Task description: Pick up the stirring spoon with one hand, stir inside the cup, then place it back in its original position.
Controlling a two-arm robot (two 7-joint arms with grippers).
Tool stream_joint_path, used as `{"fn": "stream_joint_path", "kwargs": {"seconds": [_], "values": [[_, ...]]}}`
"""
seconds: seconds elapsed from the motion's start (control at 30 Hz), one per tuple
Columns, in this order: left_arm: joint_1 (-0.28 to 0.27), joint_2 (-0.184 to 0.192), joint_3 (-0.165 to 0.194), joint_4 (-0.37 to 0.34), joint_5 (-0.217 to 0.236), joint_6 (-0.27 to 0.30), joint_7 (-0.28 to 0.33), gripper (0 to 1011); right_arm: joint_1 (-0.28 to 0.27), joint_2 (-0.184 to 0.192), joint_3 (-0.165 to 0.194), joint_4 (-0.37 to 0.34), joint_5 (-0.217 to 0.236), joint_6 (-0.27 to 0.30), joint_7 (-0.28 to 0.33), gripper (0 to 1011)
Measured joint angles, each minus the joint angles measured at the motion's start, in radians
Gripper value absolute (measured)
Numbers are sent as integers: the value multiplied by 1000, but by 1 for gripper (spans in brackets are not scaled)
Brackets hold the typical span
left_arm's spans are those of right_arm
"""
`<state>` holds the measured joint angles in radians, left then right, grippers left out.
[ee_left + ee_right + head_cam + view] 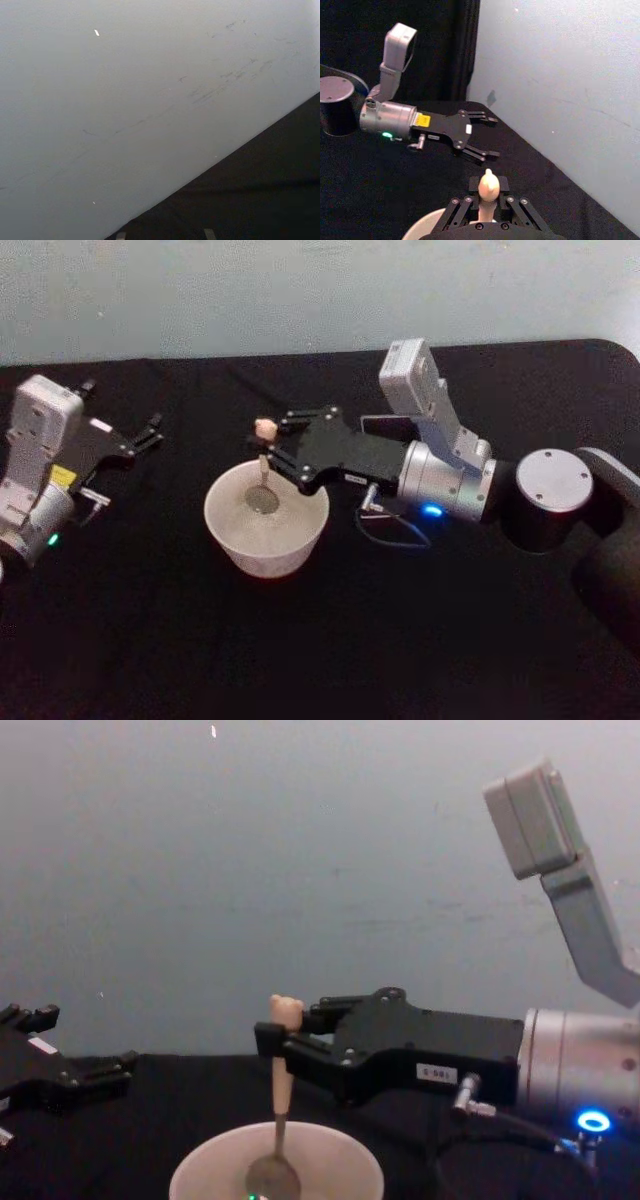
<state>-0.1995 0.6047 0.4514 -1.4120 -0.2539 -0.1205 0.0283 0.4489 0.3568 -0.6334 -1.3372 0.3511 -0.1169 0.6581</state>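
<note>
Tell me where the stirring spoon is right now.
Head view, near centre: the stirring spoon stands upright, clamped by the right gripper, bowl down inside the cup; the left gripper idles open at far left.

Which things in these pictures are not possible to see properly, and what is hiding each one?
- Right wrist view: the right gripper hides the stirring spoon below its knob. The bottom edge cuts off the cup.
- Chest view: the bottom edge cuts off the cup's base.
- Head view: too blurred to tell whether the cup holds liquid.
- Left wrist view: the bottom edge cuts off the fingertips of the left gripper, which is parked open at the left.
</note>
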Motion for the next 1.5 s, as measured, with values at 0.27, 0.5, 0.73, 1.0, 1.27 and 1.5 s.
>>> {"fn": "stream_joint_path", "kwargs": {"seconds": [0.27, 0.5, 0.73, 1.0, 1.27, 1.5], "values": [[0, 0, 0, 0, 0, 0, 0, 1001, -4, 19, 17, 1, 2, -3, 8, 212], [0, 0, 0, 0, 0, 0, 0, 1001, -33, 59, 29, -42, 23, -3, 34, 212], [0, 0, 0, 0, 0, 0, 0, 1001, -63, 91, 32, -94, 46, 2, 54, 212], [0, 0, 0, 0, 0, 0, 0, 1001, -82, 103, 17, -137, 64, 13, 66, 212], [0, 0, 0, 0, 0, 0, 0, 1001, -77, 91, -4, -144, 67, 24, 66, 212], [0, 0, 0, 0, 0, 0, 0, 1001, -54, 57, -16, -115, 61, 33, 41, 212]]}}
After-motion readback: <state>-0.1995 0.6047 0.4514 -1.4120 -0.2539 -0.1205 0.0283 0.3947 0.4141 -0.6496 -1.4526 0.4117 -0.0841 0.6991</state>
